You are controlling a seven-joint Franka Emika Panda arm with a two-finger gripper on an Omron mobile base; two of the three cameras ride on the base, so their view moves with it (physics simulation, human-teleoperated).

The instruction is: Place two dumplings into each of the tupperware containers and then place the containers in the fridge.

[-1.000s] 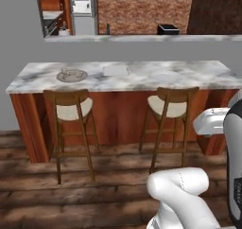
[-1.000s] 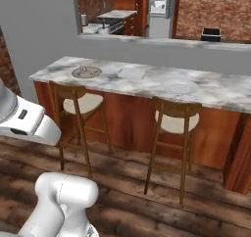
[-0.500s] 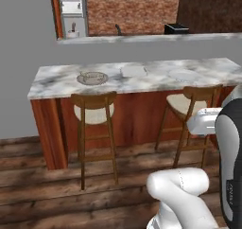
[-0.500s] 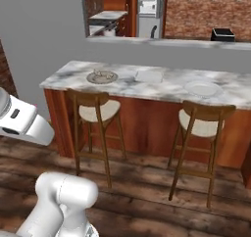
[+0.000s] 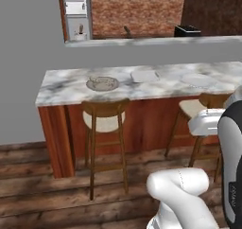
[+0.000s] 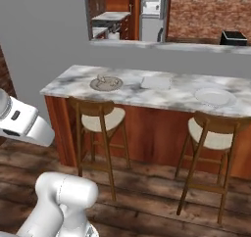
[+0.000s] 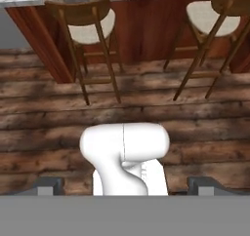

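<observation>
Marble counter (image 5: 66, 88) over two stools, plank floor; plate (image 5: 102, 83) with dumplings (image 5: 99, 81) near its left end, container (image 5: 144, 75) mid-counter; pincer (image 7: 126, 187) spread

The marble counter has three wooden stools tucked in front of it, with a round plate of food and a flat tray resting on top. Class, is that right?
Not quite. The marble counter has two wooden stools, not three: the left stool and the right stool, as the right base view shows. The round plate and the flat tray do rest on top.
</observation>
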